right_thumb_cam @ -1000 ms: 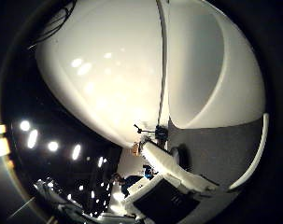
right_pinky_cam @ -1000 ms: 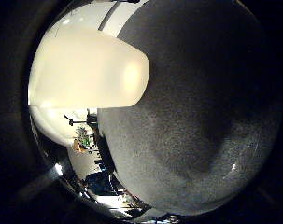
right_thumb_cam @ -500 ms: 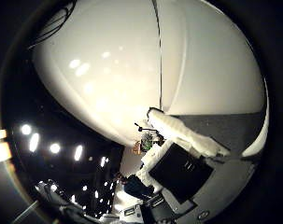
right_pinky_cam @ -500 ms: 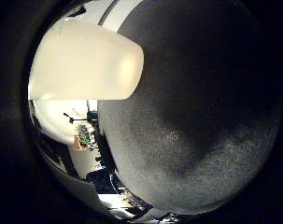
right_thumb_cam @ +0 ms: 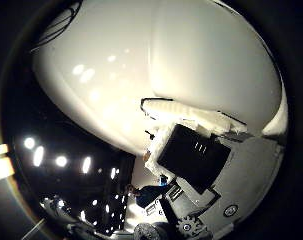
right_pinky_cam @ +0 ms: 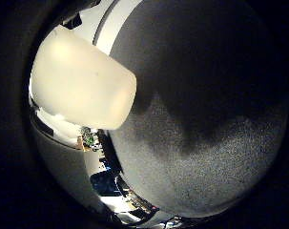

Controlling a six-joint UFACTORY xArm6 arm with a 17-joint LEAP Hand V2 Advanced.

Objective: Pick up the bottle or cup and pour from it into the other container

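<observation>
- Since the pale translucent plastic cup lies close beside one white-and-black finger curling in, over grey speckled tabletop, we cannot tell if the hand grips it.
- We judge a partial closure could tip it.

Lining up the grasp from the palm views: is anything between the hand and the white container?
Nothing visible is. The white container fills much of the thumb side view, so it is close to the palm, and a finger of the hand reaches in across it with nothing between them. The other container can be picked out in the little finger side view.
</observation>
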